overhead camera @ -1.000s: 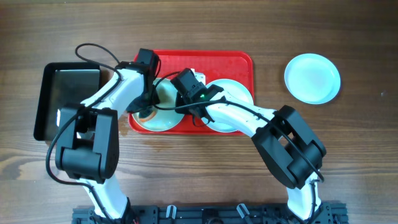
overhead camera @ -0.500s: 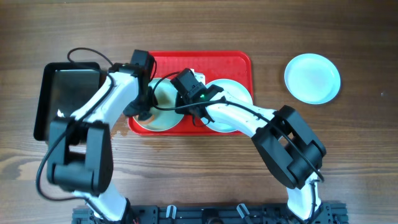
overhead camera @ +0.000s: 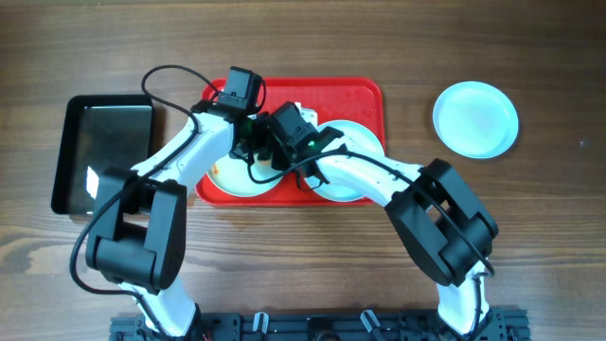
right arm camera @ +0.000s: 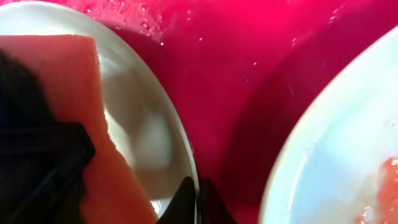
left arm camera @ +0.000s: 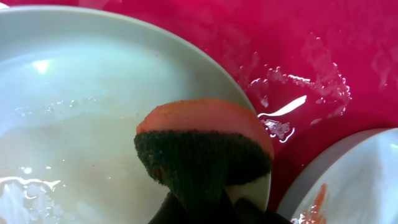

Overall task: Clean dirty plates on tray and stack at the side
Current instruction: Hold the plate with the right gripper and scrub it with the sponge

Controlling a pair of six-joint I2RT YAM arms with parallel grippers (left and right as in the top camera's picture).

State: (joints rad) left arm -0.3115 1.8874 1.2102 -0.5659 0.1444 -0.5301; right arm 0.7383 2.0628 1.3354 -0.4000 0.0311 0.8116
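The red tray (left arm camera: 323, 43) sits in the middle of the table (overhead camera: 473, 237). Two plates lie side by side on the near part of the tray. The left claw (left arm camera: 208, 211) is squeezed tight on a sponge (left arm camera: 205, 149). The sponge is orange on one side and dark and scratchy on the other. It is folded over and presses down on the right edge of the left plate (left arm camera: 87, 112). That plate looks wet and shiny, and there are water drops on the tray beside it. The right claw (right arm camera: 198, 200) is closed to a thin pinch on the rim of this same plate, just beside the sponge. The right plate (left arm camera: 354, 180) is close by on the tray and has an orange smear (left arm camera: 316, 200) on it. I cannot tell if the two plates touch. A third plate (overhead camera: 475, 118) lies alone on the table, well to the right of the tray, and looks clean. A black tray (overhead camera: 104, 152) lies on the table to the left of the red one.
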